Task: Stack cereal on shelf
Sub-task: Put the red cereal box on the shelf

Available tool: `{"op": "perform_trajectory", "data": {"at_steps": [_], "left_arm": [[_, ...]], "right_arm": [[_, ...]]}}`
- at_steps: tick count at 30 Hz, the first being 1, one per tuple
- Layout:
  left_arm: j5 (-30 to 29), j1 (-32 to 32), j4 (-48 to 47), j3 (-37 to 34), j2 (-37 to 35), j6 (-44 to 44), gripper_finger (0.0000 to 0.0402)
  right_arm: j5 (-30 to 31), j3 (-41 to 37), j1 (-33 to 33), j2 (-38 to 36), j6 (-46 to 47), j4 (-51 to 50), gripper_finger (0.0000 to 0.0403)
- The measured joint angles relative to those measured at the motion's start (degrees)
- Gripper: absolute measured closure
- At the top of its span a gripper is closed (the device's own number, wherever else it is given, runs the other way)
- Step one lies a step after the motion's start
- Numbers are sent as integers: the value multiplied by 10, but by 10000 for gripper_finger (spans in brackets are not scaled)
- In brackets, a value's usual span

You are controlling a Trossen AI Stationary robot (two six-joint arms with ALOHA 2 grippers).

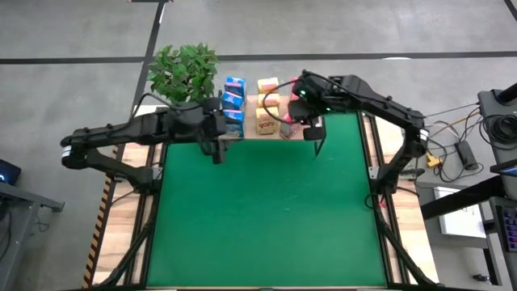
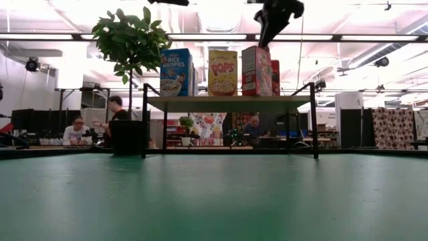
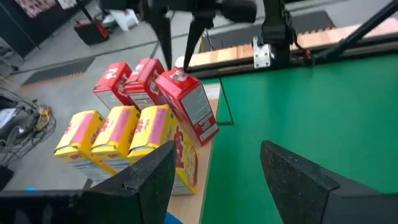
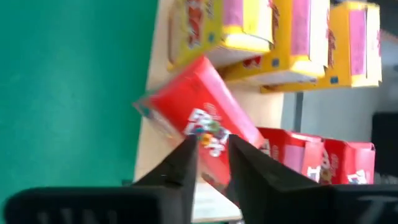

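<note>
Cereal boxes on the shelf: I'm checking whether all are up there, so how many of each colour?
Blue boxes: 3
Yellow boxes: 3
Red boxes: 3, one tilted beneath the right gripper
Total: 9, all on the shelf

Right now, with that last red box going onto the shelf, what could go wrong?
The front red box stands tilted near the shelf edge, so it may tip onto the green mat. The right gripper fingers are right at its top and could drag it when lifting. It could also knock the yellow boxes beside it.
</note>
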Motion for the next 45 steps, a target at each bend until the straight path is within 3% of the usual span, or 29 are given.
{"op": "perform_trajectory", "data": {"at_steps": [8, 15, 22, 45], "left_arm": [[0, 0, 21, -53, -48, -1, 185], [0, 0, 21, -72, -53, 0, 185], [0, 0, 22, -73, -49, 5, 185], [1, 0, 18, -73, -50, 2, 185]], "right_arm": [[7, 101, 0, 66, 11, -61, 199], [8, 139, 0, 70, 22, -75, 151], [-46, 143, 0, 73, 40, -83, 144], [-37, 129, -3, 112, 26, -85, 158]]}}
